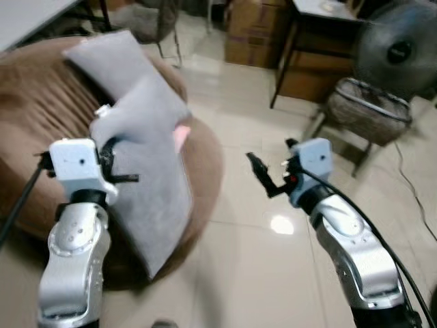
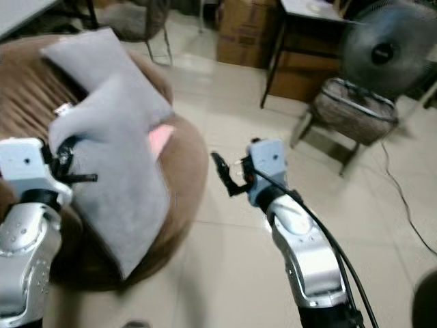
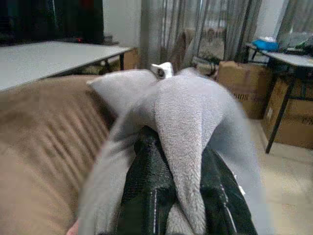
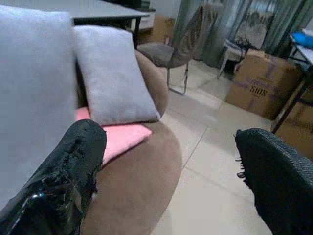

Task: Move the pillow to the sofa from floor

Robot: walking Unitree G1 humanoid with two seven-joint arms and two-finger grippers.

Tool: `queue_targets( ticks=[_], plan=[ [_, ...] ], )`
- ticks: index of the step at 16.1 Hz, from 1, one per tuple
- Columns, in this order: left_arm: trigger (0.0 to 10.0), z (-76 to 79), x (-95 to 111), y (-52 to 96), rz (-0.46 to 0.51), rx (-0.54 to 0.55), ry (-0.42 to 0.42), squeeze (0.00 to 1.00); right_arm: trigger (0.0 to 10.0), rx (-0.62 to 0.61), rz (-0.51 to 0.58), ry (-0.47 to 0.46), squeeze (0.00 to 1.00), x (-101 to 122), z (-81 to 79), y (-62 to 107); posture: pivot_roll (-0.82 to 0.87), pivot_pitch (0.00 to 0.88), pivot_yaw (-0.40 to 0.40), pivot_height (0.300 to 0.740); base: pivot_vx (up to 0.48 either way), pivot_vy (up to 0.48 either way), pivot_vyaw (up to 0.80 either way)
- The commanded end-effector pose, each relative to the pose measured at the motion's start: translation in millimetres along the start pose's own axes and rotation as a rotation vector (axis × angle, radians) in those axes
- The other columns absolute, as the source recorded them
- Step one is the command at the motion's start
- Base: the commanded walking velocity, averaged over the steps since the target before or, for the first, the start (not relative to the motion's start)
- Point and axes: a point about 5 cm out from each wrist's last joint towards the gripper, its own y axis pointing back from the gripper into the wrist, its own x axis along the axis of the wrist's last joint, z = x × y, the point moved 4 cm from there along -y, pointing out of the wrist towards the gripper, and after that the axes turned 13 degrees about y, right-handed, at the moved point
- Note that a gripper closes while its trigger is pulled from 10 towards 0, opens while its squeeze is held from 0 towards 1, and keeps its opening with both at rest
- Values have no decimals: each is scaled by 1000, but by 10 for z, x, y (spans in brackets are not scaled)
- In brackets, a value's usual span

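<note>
A grey pillow (image 1: 147,171) hangs tilted over the front of the round brown sofa (image 1: 41,116), its lower end down by the sofa's edge. My left gripper (image 1: 117,164) is shut on a fold of it; in the left wrist view the grey fabric (image 3: 186,127) is pinched between the two black fingers (image 3: 146,191). A second grey pillow (image 1: 109,55) lies at the back of the sofa, with a pink cloth (image 4: 122,137) beneath it. My right gripper (image 1: 263,176) is open in the air over the floor, right of the sofa, and holds nothing.
Beige tiled floor (image 1: 259,273) spreads to the right. Beyond it stand a woven stool (image 1: 369,102), a fan (image 1: 396,51), a black-legged desk (image 1: 307,41) and cardboard boxes (image 1: 256,31). A chair (image 1: 153,20) and a white table (image 1: 27,17) are behind the sofa.
</note>
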Motion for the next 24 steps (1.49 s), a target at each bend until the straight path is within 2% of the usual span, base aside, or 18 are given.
queue_targets(
  ticks=[1, 4, 8, 15, 19, 22, 24],
  plan=[
    [10000, 151, 128, -11, 60, -50, 11, 0, 10000, -28, -35, 22, 0, -91, 97, 59, 90, 0, -76, 740, 337, 0, 0],
    [10000, 128, 142, -14, 65, -44, 4, 0, 10000, -17, -37, 26, 0, -101, 82, 59, 90, 0, -76, 740, 341, 0, 0],
    [10000, 120, 146, -38, 66, -40, -2, 0, 10000, 13, -36, 46, 0, -99, 35, 43, 93, 0, -70, 740, 343, 0, 800],
    [10000, 104, 222, -61, 92, -43, -3, 0, 10000, 37, -16, 67, 0, -65, 30, 40, 99, 0, -66, 740, 351, 0, 0],
    [10000, 130, 228, -63, 96, -50, -4, 0, 10000, 56, -1, 80, 0, -40, 29, 54, 97, 0, -65, 740, 366, 0, 800],
    [10000, 209, 387, -129, 150, -92, 22, 0, 10000, 31, 32, 31, 0, 17, 77, 44, 97, 0, -65, 740, 371, 0, 0],
    [10000, 224, 414, -163, 157, -96, 29, 0, 10000, 29, 37, 31, 0, 37, 94, 40, 96, 0, -64, 740, 375, 0, 0]
  ],
)
